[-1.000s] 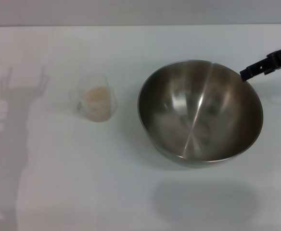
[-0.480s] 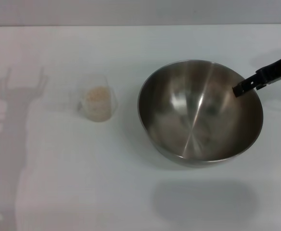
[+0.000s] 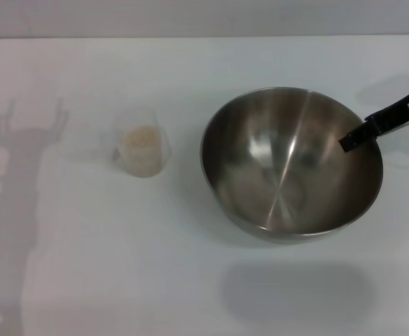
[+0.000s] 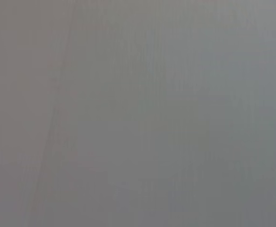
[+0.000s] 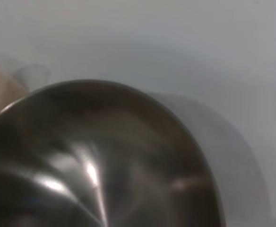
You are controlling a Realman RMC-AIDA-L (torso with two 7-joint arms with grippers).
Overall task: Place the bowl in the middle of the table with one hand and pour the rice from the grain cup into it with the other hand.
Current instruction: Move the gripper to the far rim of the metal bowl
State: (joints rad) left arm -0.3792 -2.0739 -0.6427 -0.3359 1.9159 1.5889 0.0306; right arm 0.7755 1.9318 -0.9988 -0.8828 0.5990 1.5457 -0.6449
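Note:
The shiny steel bowl (image 3: 291, 162) stands right of the middle of the white table (image 3: 190, 266). It fills the lower left of the right wrist view (image 5: 95, 161) too. The clear grain cup (image 3: 142, 150) stands upright to the bowl's left, with pale rice (image 3: 139, 138) in it. The cup shows faintly past the bowl's rim in the right wrist view (image 5: 8, 87). My right gripper (image 3: 351, 140) comes in from the right. One black finger reaches over the bowl's right rim, its tip inside the bowl. The other finger is hidden. My left gripper is out of view, and the left wrist view shows only plain grey.
The table's far edge (image 3: 204, 36) runs along the top of the head view. An arm's shadow (image 3: 19, 182) lies on the table's left side, and another shadow (image 3: 295, 294) lies in front of the bowl.
My right gripper's finger has moved from just outside the bowl's right rim down and inward over the rim. The bowl and cup have not moved.

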